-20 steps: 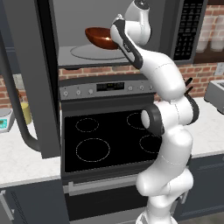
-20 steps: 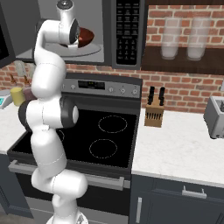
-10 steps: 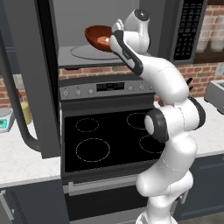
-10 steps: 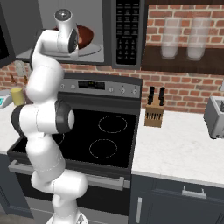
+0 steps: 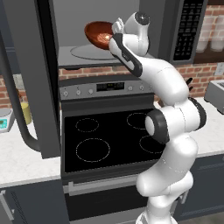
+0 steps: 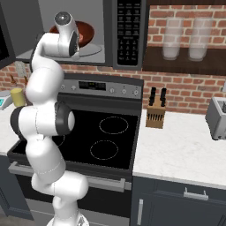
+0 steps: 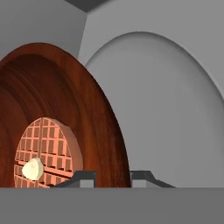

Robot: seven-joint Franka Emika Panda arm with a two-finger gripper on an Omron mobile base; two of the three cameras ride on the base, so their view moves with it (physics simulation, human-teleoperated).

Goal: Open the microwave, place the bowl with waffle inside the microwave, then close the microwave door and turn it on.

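Hand view: the pincer [image 7: 113, 178] straddles the rim of the reddish-brown bowl [image 7: 98, 131], one dark fingertip [image 7: 83, 176] inside the rim and the other outside it, so it is pinching the bowl's edge. The waffle [image 7: 46, 153] lies in the bowl's hollow, with a pale yellow dab near its lower left. Beyond the bowl is the round glass turntable [image 7: 175, 105], set against the light grey inner walls of the microwave [image 7: 52, 19].

In the left base view the bowl [image 5: 98, 34] sits inside the open cavity, above the turntable [image 5: 89, 51]; it seems to be slightly raised off the glass, though the angle makes that hard to judge. The microwave door [image 5: 41, 83] stands swung wide to the left, its curved bar handle [image 5: 15, 109] hanging toward the counter [image 5: 19, 159]. The button panel [image 5: 187, 28] is at the right.

Below the microwave is the black-topped stove [image 5: 109, 140]. In the right base view a knife block [image 6: 155, 114] stands on the counter [image 6: 185, 150] right of the stove, and a toaster [image 6: 217, 117] sits further right.
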